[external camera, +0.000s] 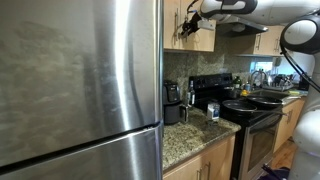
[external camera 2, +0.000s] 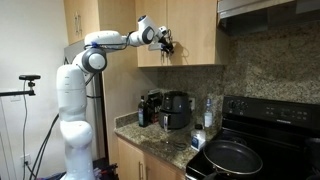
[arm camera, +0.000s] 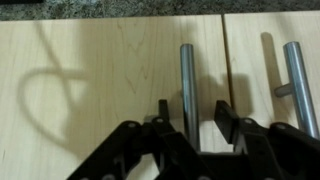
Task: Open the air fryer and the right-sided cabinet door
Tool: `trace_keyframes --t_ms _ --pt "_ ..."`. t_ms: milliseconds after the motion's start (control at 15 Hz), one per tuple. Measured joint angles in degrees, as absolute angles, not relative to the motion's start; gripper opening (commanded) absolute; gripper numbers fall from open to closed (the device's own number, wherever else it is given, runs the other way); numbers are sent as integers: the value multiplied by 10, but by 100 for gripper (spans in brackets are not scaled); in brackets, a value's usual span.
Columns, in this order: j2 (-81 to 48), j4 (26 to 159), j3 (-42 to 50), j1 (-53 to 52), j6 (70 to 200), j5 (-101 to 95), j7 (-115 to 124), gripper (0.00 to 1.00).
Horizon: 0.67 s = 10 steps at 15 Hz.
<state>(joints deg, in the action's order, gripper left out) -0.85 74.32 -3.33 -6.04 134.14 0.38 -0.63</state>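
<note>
The right-sided cabinet door (arm camera: 100, 80) is light-brown wood, shut, and also shows in both exterior views (external camera 2: 195, 30) (external camera: 205, 38). In the wrist view its silver bar handle (arm camera: 187, 70) runs between my two fingers. My gripper (arm camera: 192, 118) is open and straddles that handle without clamping it; it is up at the cabinets in both exterior views (external camera 2: 165, 42) (external camera: 188, 25). The air fryer (external camera 2: 178, 110), black and small, stands on the granite counter below the cabinet, drawer shut, and also shows in an exterior view (external camera: 172, 103).
The twin door (arm camera: 270, 60) with its own handle (arm camera: 300, 80) is right beside the seam. A black stove (external camera 2: 262, 130) with pans (external camera 2: 232, 157) stands next to the counter. A large steel fridge (external camera: 80, 90) fills one side. Bottles (external camera 2: 206, 115) stand near the air fryer.
</note>
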Motion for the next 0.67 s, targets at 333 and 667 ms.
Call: trace_keyframes --t_ms 333,667 --pt "9 779 -31 -64 1378 -28 -26 0" --pt "33 838 -33 -66 1453 -87 41 0"
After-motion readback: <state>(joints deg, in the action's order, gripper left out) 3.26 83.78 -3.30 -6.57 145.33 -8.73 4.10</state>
